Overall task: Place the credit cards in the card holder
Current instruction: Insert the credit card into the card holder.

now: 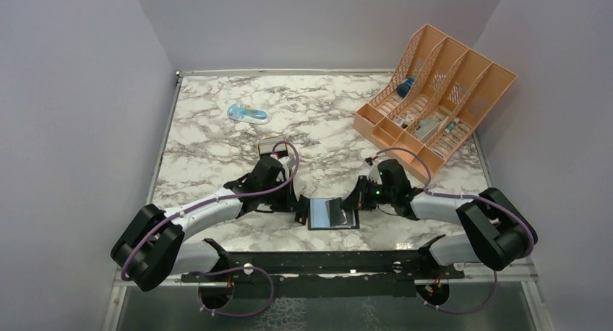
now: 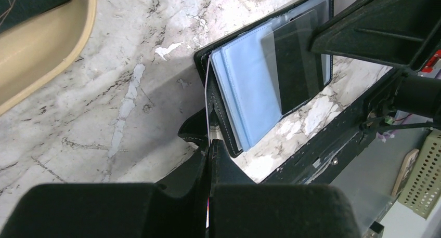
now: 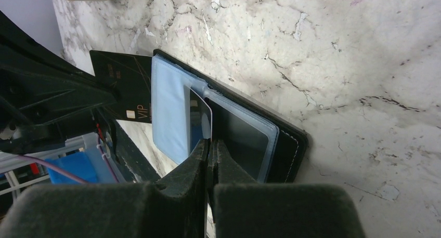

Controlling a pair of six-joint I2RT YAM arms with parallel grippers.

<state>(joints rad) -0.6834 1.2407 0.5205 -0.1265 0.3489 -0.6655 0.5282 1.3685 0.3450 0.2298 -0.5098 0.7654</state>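
Observation:
The black card holder (image 1: 332, 214) lies open near the table's front edge, its blue-grey sleeves up; it also shows in the left wrist view (image 2: 244, 87) and the right wrist view (image 3: 171, 108). My left gripper (image 1: 299, 214) is shut on a thin dark credit card, seen edge-on (image 2: 209, 118) and as a black "VIP" card (image 3: 127, 90), whose edge meets the holder's left side. My right gripper (image 1: 354, 201) is shut on a clear sleeve (image 3: 200, 118) of the holder and lifts it (image 2: 291, 56). More dark cards (image 2: 26, 1) lie in the gold tin.
The gold tin (image 1: 271, 146) sits just behind my left wrist, and its rim shows in the left wrist view (image 2: 52, 51). A blue packaged item (image 1: 248, 114) lies at the back left. An orange desk organizer (image 1: 434, 100) stands at the back right.

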